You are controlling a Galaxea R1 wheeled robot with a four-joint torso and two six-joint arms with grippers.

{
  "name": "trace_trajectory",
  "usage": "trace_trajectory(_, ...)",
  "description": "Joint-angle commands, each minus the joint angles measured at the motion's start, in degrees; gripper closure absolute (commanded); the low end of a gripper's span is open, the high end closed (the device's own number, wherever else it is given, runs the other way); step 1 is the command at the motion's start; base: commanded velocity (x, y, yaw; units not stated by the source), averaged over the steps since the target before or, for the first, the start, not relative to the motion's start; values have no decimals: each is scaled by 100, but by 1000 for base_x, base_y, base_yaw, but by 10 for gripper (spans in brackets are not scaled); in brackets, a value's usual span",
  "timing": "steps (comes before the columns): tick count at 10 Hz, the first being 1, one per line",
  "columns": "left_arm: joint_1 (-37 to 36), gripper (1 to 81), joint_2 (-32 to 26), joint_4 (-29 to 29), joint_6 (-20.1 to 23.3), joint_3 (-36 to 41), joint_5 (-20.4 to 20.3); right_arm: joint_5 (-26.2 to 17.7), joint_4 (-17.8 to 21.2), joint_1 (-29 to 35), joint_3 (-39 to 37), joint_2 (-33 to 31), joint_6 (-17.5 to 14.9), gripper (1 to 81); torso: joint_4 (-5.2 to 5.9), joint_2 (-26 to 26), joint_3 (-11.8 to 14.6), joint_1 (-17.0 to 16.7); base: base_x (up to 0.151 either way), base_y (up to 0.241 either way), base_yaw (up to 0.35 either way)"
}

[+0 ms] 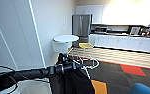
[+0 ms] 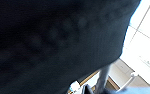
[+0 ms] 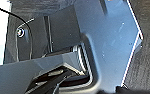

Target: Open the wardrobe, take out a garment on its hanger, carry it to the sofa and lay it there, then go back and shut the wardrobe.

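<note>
The left arm [image 1: 28, 73] reaches in from the left edge and crosses low through the head view, ending at the left gripper [image 1: 77, 66]. A white hanger [image 1: 91, 63] sits at the gripper, its curved hook looping out beyond the tip. The dark garment [image 1: 76, 82] hangs from it, dropping to the bottom edge. White wardrobe panels [image 1: 13, 32] fill the left side. Beyond the gripper stands a small round white table [image 1: 66, 38], with a yellow-seated chair [image 1: 86, 45] beside it. Further back are a steel fridge [image 1: 81, 25] and a long white counter [image 1: 126, 41]. The carpet [image 1: 118, 75] is dark with red and orange patches, and a blue sofa corner [image 1: 144, 89] shows at the bottom right.
</note>
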Motion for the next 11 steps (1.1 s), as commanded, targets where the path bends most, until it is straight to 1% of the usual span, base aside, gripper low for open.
trace_trajectory(1,-907,811,6,196,65,293,-117,-365,-10,194,68,49,-26,10,0,0,0,1,0,0,-339)
trace_trajectory(3,-880,811,15,223,65,373,-116,-365,-10,194,68,57,-26,10,0,0,0,1,0,0,-339)
trace_trajectory(8,-810,811,278,223,65,276,-11,-356,-10,193,68,40,-26,10,0,0,0,1,0,0,-339)
trace_trajectory(9,-801,811,287,223,65,258,-11,-365,-10,194,68,40,-26,10,0,0,-205,1,0,0,-339)
trace_trajectory(10,-801,811,305,240,65,258,-11,-356,-10,194,68,40,-26,10,0,0,-258,1,0,0,-339)
trace_trajectory(11,-801,811,331,249,65,267,-11,-365,-1,193,68,40,-17,10,0,-2,-449,1,0,0,-339)
